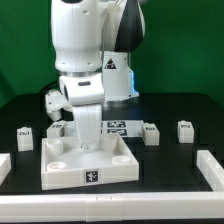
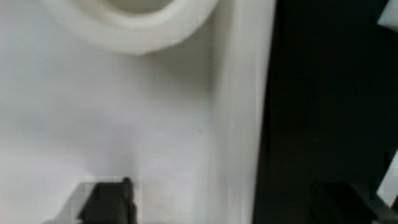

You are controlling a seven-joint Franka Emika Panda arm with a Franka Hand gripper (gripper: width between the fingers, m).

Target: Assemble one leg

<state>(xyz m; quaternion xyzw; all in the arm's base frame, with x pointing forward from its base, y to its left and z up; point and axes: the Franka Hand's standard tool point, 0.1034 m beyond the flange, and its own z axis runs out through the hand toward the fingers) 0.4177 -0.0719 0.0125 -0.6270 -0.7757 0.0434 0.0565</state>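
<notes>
The large white square panel (image 1: 88, 163) with round corner sockets lies at the front middle of the black table. My gripper (image 1: 88, 138) is down at the panel's far side. In the wrist view the gripper (image 2: 244, 208) straddles the panel's edge wall (image 2: 228, 120): one dark finger (image 2: 107, 203) is over the panel, the other is over the black table. The jaws stand wide apart with nothing held. A socket (image 2: 139, 22) shows close by. Small white tagged legs stand on the table: one (image 1: 25, 135) at the exterior view's left, two (image 1: 151, 133) (image 1: 185, 131) at the right.
The marker board (image 1: 117, 126) lies behind the panel. Another small white tagged part (image 1: 57, 127) stands beside the arm on the left. White rails lie at the left edge (image 1: 4, 165) and right edge (image 1: 214, 168).
</notes>
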